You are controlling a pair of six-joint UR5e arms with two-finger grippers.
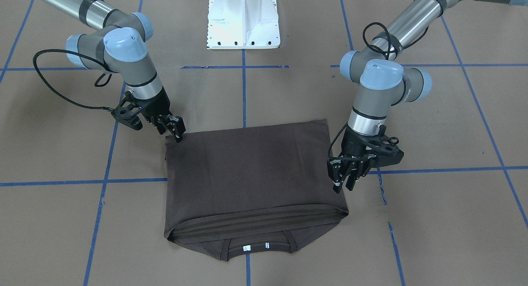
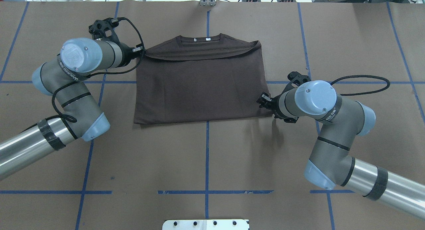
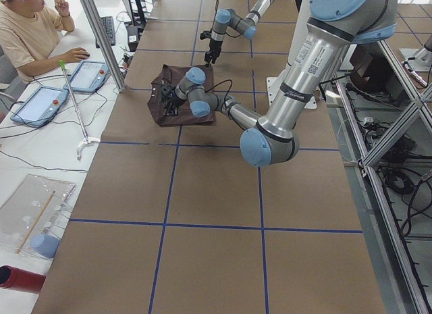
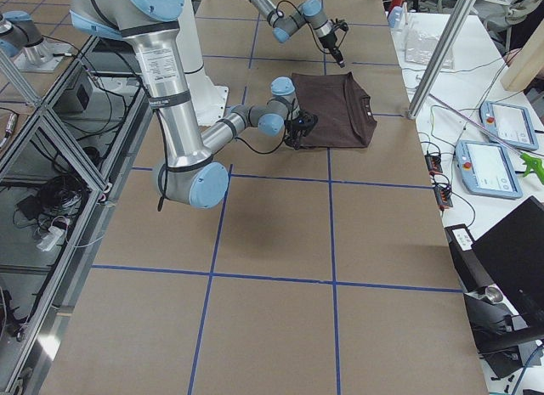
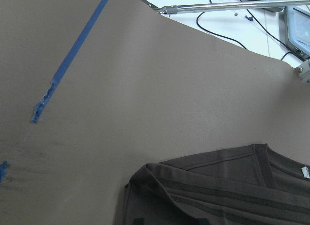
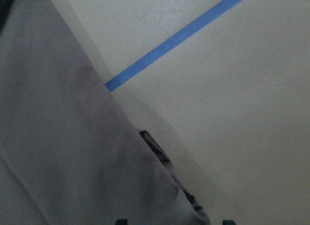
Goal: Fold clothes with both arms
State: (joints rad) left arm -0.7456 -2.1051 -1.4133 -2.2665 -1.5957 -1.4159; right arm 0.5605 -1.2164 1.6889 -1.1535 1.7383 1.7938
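Note:
The dark brown T-shirt [image 1: 251, 174] lies flat on the table, folded into a rectangle. Its hem lies doubled up near the collar [image 1: 258, 247], where white labels show. In the overhead view the T-shirt [image 2: 202, 84] has the collar at its far edge. My left gripper [image 1: 344, 186] is open, low at the shirt's side edge near the collar end, also seen from overhead [image 2: 141, 50]. My right gripper [image 1: 178, 134] is open, at the opposite side by the corner nearest the robot, also seen from overhead [image 2: 263, 100]. Neither holds cloth. The wrist views show the shirt's edge close below [image 5: 218, 191] [image 6: 63, 152].
The white pedestal base [image 1: 243, 20] stands at the table's robot side. Blue tape lines [image 2: 207, 150] cross the brown paper table. An operator [image 3: 30, 30] sits with tablets [image 3: 91, 74] beyond the far edge.

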